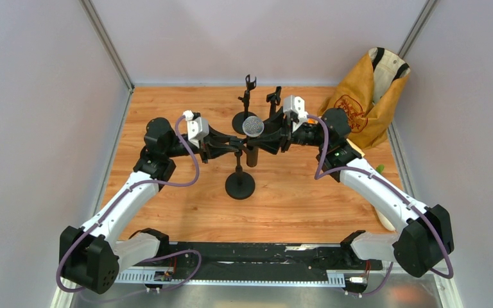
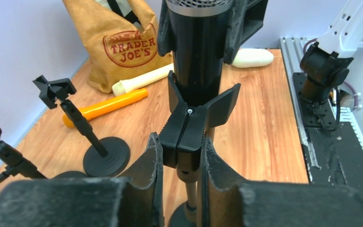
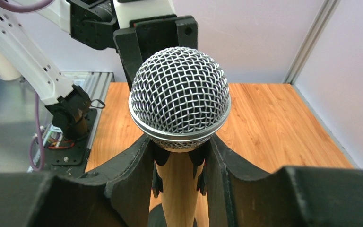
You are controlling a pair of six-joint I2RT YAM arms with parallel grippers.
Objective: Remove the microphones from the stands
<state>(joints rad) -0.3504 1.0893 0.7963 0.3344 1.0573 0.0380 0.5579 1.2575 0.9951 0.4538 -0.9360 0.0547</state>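
Observation:
The microphone (image 1: 253, 126), black with a silver mesh head, stands upright in the clip of a black stand (image 1: 240, 185) at the table's middle. My left gripper (image 1: 236, 146) comes from the left and is shut on the stand's clip (image 2: 184, 132), just below the microphone's body (image 2: 196, 61). My right gripper (image 1: 271, 140) comes from the right and is shut on the microphone's body (image 3: 182, 189), right under the mesh head (image 3: 179, 94). In the right wrist view my gripper (image 3: 179, 151) hugs the body on both sides; in the left wrist view my gripper (image 2: 180, 144) pinches the clip's base.
Two empty black stands (image 1: 249, 96) (image 1: 273, 97) stand behind the microphone. A brown Trader Joe's bag (image 1: 366, 102) leans in the back right corner. An orange cylinder (image 2: 104, 105), a cream cylinder (image 2: 142, 79) and a white object (image 2: 253, 56) lie near the bag.

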